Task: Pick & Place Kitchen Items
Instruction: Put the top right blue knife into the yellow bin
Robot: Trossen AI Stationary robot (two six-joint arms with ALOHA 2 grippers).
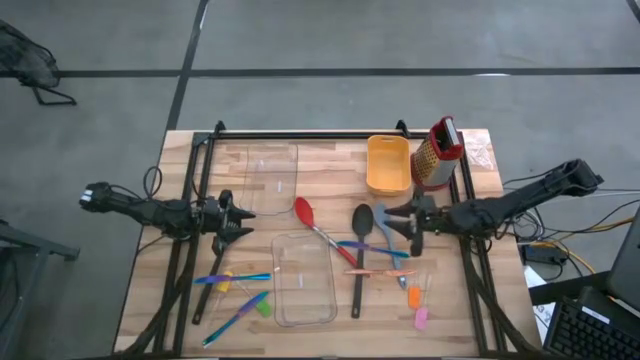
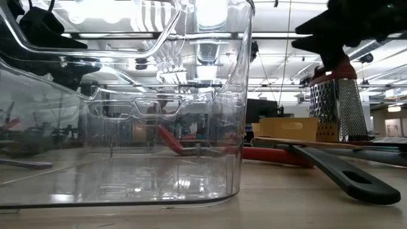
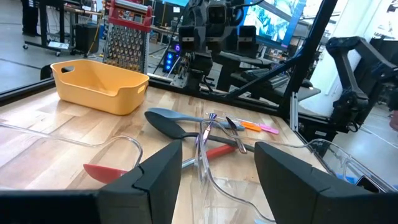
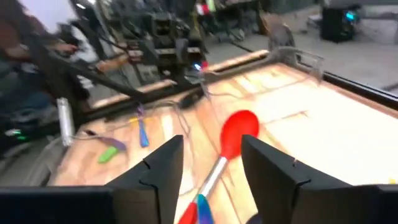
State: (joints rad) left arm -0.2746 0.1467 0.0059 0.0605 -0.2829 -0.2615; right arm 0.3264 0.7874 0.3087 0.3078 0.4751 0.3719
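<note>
Two grippers are in view and neither holds anything. At the table's left side the left gripper (image 1: pixel 243 214) hovers with its jaws half open and empty, just beside the near clear tray (image 1: pixel 303 280) and the far clear tray (image 1: pixel 271 170); blue sticks (image 1: pixel 232 279) and a green chunk (image 1: pixel 264 309) lie near the front-left edge, well apart from it. Risk: a forward move could knock a tray wall and shove the light tray out of place. At centre the red spoon (image 1: pixel 304 212), black spoon (image 1: pixel 362 219) and light-blue spoon (image 1: pixel 388 229) lie crossed in a heap with thin sticks over their handles (the overlaps cannot be sorted out fully from above). Risk: lifting one handle may drag or flip its neighbours. On the right, the right gripper (image 1: pixel 411 224) sits over that heap, fingers parted with nothing between them, the red spoon ahead in its wrist view. Risk: closing on two handles at once, or on a rounded handle that twists out. An orange chunk (image 1: pixel 413 297) and a pink chunk (image 1: pixel 421 319) sit near the front edge, liable to be swept off. The yellow bin (image 1: pixel 388 165) and grater (image 1: pixel 437 155) stand close behind that arm, within reach of a careless swing.
</note>
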